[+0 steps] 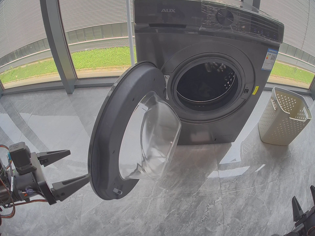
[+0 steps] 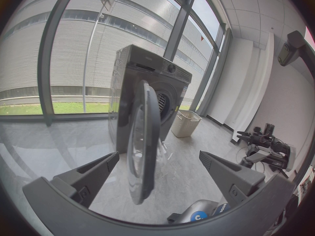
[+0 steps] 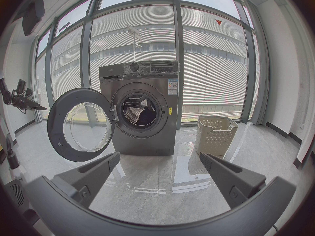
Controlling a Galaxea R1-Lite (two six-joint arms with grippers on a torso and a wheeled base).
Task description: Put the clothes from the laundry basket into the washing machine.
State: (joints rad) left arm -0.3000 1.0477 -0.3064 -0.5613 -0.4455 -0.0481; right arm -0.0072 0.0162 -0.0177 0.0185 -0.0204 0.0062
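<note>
Washer with door open, basket beside it.
Left end effector apart near door; right end effector apart too.

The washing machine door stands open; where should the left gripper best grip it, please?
Probably the door rim at its free edge, opposite the hinge, approached from the robot's left, where the open left gripper sits. The rim is thin enough to pinch; the bulging glass bowl is not.

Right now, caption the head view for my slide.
Left gripper open beside the open door of the washing machine; laundry basket stands to its right.
</note>
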